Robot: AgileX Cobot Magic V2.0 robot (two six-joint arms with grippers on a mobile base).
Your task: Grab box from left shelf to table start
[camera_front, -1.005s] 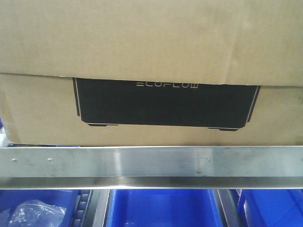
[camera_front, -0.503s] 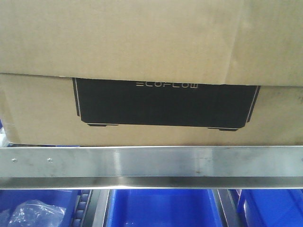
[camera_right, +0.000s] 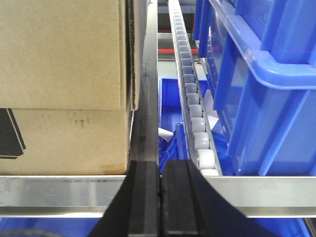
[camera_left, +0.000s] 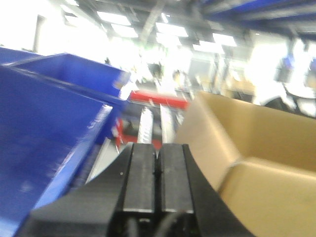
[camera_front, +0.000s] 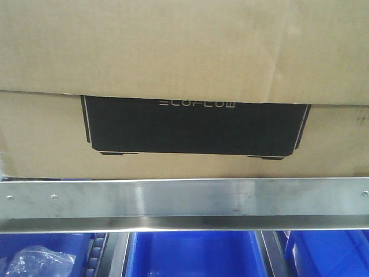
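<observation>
— How many boxes?
— One box [camera_front: 184, 52], on the shelf [camera_front: 184, 202] behind its metal rail. Three blue bins [camera_front: 196, 254] below.
— And the jaws?
— Left gripper [camera_left: 157, 148] and right gripper [camera_right: 159, 168]: both pressed together, holding nothing.

Front view bright, sharp, clear; faint sheen on brushed silver metal shelf rail [camera_front: 184, 199]. Left wrist view motion-blurred, white ceiling lights [camera_left: 173, 29] blown out across upper frame. Right wrist view sharp, evenly lit, glare on blue plastic bin [camera_right: 266, 74] rim.

Black flat-fingered left gripper [camera_left: 157, 149], right gripper [camera_right: 159, 167]
</observation>
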